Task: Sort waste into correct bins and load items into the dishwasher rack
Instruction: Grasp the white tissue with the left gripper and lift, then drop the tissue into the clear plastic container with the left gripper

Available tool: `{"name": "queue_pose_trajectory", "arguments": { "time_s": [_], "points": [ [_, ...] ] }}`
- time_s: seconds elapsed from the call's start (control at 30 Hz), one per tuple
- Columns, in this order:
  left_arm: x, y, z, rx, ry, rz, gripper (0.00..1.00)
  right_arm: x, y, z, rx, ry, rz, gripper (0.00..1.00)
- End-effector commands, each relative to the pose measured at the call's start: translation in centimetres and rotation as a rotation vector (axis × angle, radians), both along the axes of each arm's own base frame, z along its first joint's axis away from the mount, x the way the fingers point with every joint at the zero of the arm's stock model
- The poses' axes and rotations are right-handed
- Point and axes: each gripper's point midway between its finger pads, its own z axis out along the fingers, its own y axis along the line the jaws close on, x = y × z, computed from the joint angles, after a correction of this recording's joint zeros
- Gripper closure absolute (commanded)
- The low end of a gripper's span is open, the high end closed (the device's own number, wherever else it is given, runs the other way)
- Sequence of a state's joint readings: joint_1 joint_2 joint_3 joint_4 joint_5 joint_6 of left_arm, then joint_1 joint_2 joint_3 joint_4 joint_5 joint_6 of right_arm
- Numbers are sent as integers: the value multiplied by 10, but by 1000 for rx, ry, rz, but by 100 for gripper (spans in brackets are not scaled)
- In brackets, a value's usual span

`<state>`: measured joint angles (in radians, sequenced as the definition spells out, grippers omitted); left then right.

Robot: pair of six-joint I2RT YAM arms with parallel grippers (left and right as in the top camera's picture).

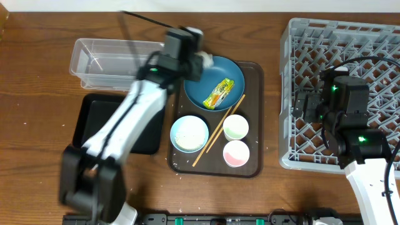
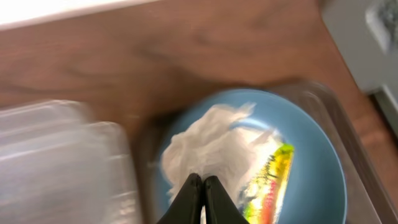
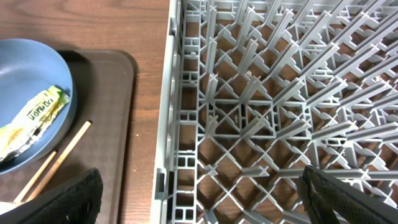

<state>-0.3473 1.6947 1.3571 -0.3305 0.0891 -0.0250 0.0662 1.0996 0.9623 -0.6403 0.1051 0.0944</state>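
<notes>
My left gripper [image 2: 202, 186] is shut on the crumpled white tissue [image 2: 211, 146] over the left part of the dark blue plate [image 1: 215, 84]. The green-and-yellow wrapper [image 1: 219, 92] lies on the plate and also shows in the left wrist view [image 2: 270, 180]. The pale bowl [image 1: 189, 133], the green cup [image 1: 235, 127], the pink cup [image 1: 236, 153] and the chopsticks [image 1: 219, 131] sit on the brown tray [image 1: 253, 94]. My right gripper [image 3: 205, 199] is open and empty over the left edge of the grey rack [image 3: 280, 93]. I can make out white rice-like grains in the pale bowl.
The clear tub [image 1: 106, 59] stands at the back left, just left of the plate. The black tray [image 1: 94, 122] lies in front of it, partly under my left arm. The rack [image 1: 344, 81] fills the right side.
</notes>
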Motion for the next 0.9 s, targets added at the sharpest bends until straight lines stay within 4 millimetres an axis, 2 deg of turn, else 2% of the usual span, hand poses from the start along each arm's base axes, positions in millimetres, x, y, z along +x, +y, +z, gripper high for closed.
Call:
{"name": "queue_pose_trajectory", "arguments": {
  "time_s": [0.0,0.1,0.2,0.23,0.27,0.33,0.37,0.4,0.63,0.7,0.87],
  "points": [
    [3,48,11,85,-13,135,94,2,6,8,-2,-18,23,1],
    [0,82,2,140,32,221,94,2,6,8,-2,-18,23,1],
    [1,103,-9,149,68,263,93,2,6,8,-2,-18,23,1],
    [2,108,-12,151,75,274,85,2,7,8,-2,-18,24,1],
    [3,111,-13,150,76,281,67,2,7,8,-1,-18,24,1],
    [4,111,-15,142,79,276,41,2,7,8,1,-18,26,1],
    [4,107,-15,129,83,263,33,2,7,8,1,-18,26,1],
    [3,98,-16,100,91,230,30,2,7,8,1,-17,26,1],
    [-16,22,-20,-64,151,-20,28,2,7,8,1,-18,26,1],
    [-21,5,-29,-46,166,-72,28,2,7,8,1,-18,26,1],
    [-31,-38,-71,1,228,-184,28,2,7,8,1,-18,26,1]
  ]
}}
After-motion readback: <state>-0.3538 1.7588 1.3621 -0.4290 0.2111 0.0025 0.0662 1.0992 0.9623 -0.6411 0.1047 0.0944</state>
